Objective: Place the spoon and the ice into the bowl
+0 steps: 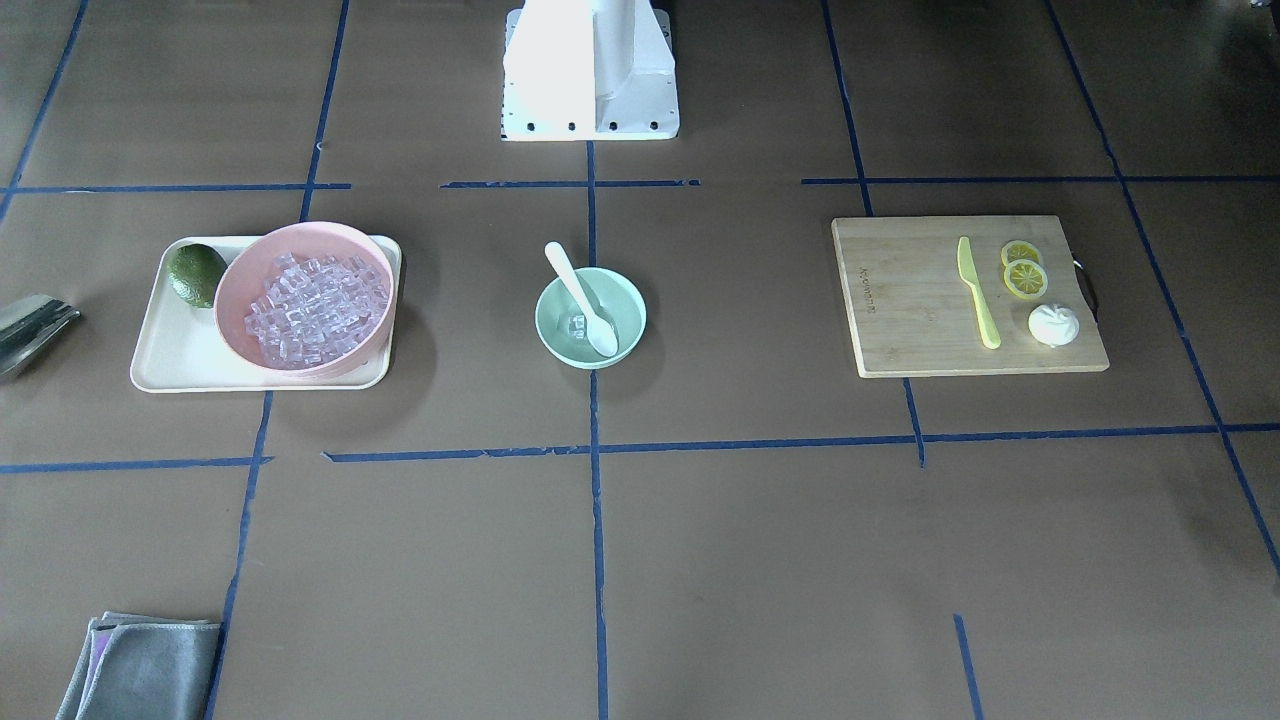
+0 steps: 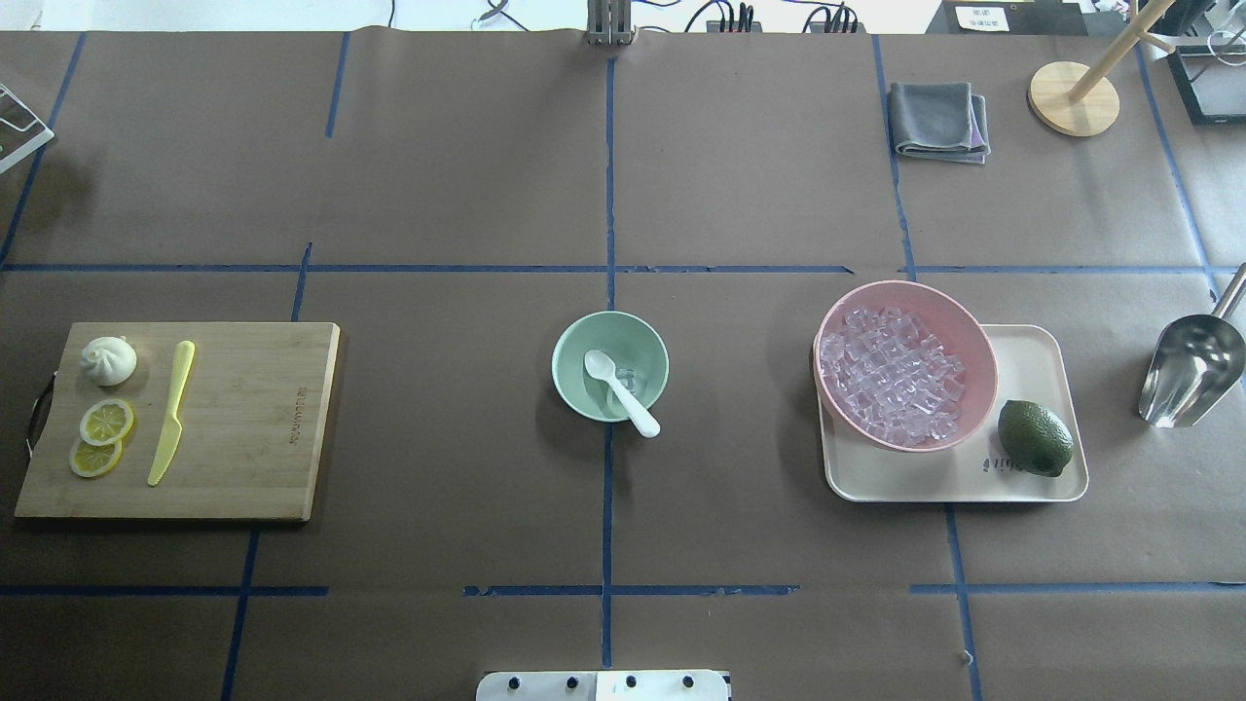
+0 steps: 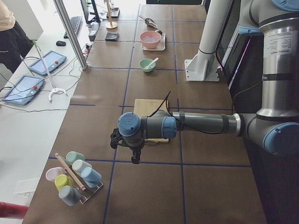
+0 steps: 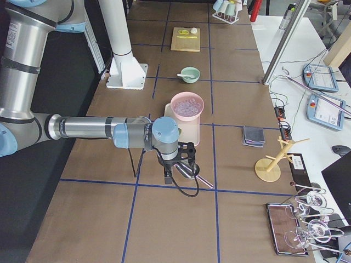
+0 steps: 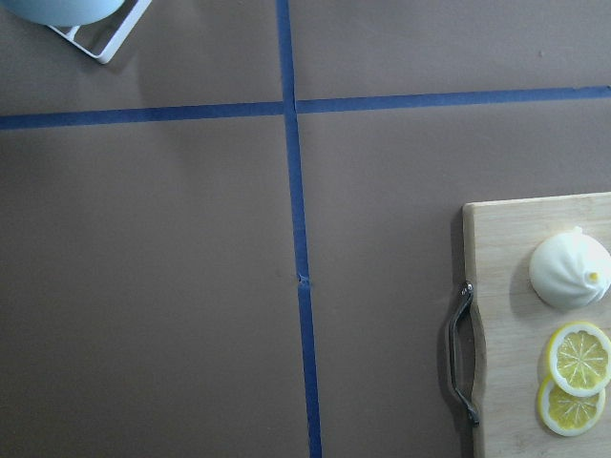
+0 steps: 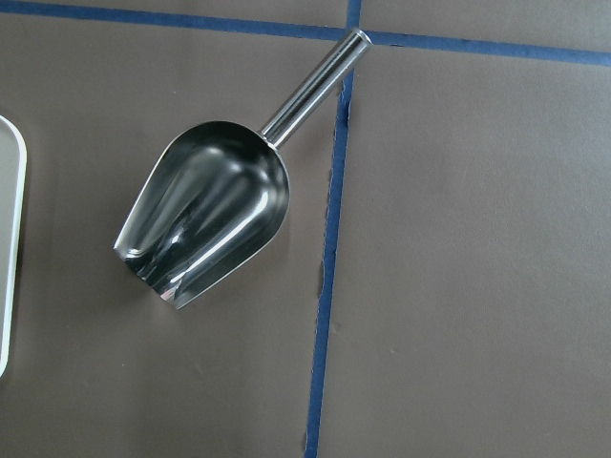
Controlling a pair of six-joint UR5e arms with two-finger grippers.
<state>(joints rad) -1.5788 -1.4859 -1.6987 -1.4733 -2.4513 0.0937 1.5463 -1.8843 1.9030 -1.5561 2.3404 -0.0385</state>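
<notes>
Overhead exterior coverage caught neither arm, so the side views had to place them. The left hand (image 3: 133, 153) hung over the bare worktop (image 2: 438, 195), just off the handled end of the cutting board (image 2: 253, 428), and whether its fingers were parted or together could not be told. On that board, inward of the left hand, lay a white bun (image 2: 108, 360), two lemon slices (image 2: 105, 422) and the yellow-green knife (image 2: 171, 412). None of these belonged to the job. Further along, well apart from both hands and roughly midway between them, stood the bowl (image 2: 569, 389). The spoon (image 2: 621, 392) was already lying in it, scoop down inside and handle resting over the rim. One clear piece of ice (image 2: 629, 376) sat on the bowl's floor beside the scoop. Toward the right hand, the pink bowl (image 2: 973, 341) held its heap of cubes (image 2: 891, 375) on a cream tray (image 2: 1032, 360), with a lime (image 2: 1035, 438) alongside. The right hand (image 4: 173, 165) hovered above the steel scoop (image 2: 1192, 370), which its wrist camera showed empty. Its grip state could not be told either. Judged from this layout, both placements looked done and nothing seemed left except for the arms to park.
</notes>
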